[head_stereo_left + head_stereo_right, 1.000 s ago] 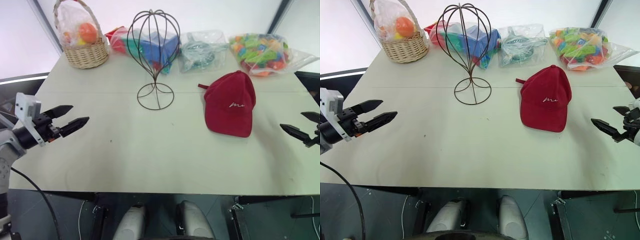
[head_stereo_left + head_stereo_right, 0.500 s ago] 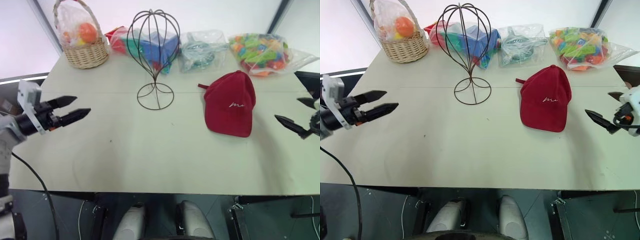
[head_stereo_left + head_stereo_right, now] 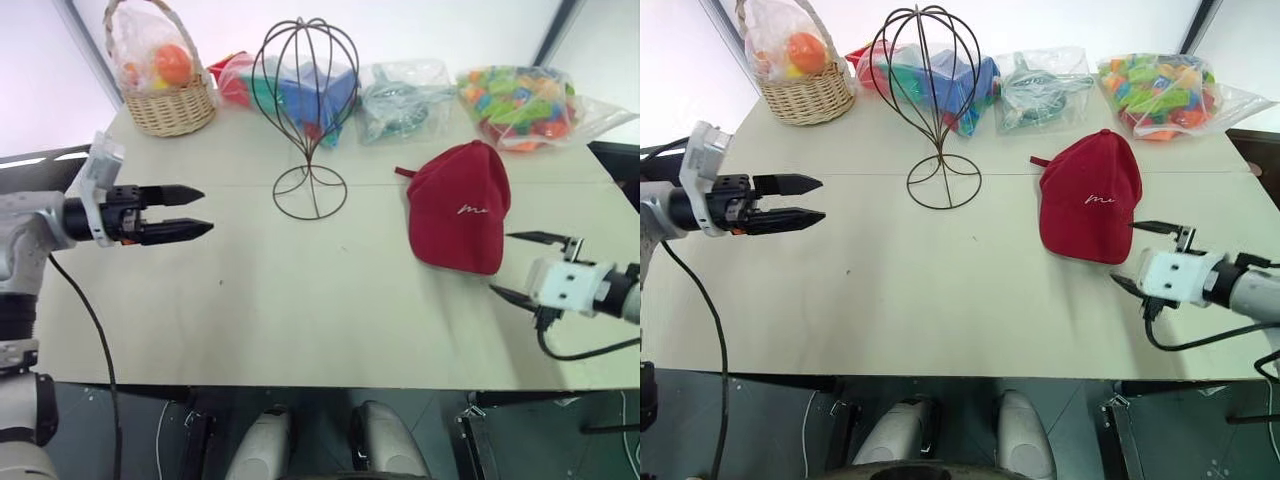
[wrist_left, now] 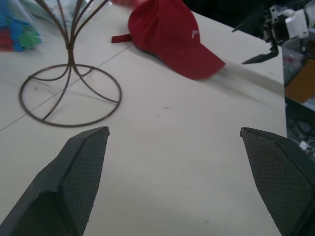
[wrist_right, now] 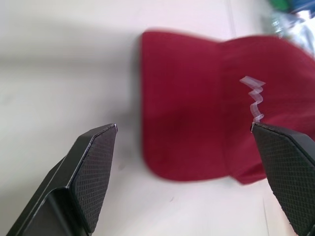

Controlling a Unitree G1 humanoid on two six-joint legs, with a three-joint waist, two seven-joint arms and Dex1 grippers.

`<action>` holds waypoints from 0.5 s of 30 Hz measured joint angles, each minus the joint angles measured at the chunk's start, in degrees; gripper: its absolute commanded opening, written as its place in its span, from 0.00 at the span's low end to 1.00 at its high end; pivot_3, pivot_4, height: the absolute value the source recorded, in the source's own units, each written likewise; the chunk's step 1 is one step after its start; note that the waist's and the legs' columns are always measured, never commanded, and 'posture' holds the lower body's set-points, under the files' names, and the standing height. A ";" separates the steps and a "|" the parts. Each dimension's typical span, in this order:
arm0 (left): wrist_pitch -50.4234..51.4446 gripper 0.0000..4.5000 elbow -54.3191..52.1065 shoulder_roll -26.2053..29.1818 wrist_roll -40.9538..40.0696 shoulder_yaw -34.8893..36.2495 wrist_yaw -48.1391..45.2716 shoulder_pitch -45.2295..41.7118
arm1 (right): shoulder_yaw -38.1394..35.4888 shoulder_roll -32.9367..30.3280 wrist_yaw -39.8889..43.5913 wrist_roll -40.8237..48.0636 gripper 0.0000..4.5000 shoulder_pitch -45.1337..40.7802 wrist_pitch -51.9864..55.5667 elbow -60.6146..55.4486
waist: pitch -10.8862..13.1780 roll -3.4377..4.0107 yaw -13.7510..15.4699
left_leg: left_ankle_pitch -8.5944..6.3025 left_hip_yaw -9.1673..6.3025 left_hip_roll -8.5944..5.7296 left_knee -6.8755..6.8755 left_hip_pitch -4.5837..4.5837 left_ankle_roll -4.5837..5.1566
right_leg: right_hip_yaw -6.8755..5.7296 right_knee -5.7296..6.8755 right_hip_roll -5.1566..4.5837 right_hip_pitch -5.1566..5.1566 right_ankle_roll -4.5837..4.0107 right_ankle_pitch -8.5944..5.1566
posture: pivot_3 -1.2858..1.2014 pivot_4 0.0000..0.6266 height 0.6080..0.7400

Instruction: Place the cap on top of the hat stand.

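Observation:
The dark red cap [image 3: 460, 205] lies flat on the table right of centre, brim toward me, white script on its front. The wire hat stand [image 3: 312, 165] stands upright at mid-table, left of the cap, with its cage top bare. My left gripper [image 3: 207, 210] hovers open over the table's left side, pointing at the stand's base [image 4: 72, 59]. My right gripper [image 3: 499, 263] is open just off the near right of the cap's brim [image 5: 197, 108], fingers one behind the other and apart from the cap. Nothing is held.
A wicker basket [image 3: 165, 95] with bagged toys sits at the back left. Plastic bags line the back edge: a blue and red one [image 3: 290, 85] behind the stand, a clear one [image 3: 405, 95], and one of coloured blocks [image 3: 520, 100]. The table's front edge runs well below both grippers.
My right gripper has come in from the table's right edge toward the cap's brim and rolled, so its fingers now stand one behind the other. My left gripper has swung right toward the stand.

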 measured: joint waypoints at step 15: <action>4.50 1.00 -10.69 0.60 -1.49 1.55 6.97 3.08 | 13.47 4.92 -32.48 -29.08 0.99 -13.48 -22.08 22.12 | 0.02 -0.44 -1.43 | 0.08 0.71 0.09 0.00 0.29 -0.13 | 0.76 0.10 0.13 -0.03 0.10 0.06 | 0.52 0.24 0.99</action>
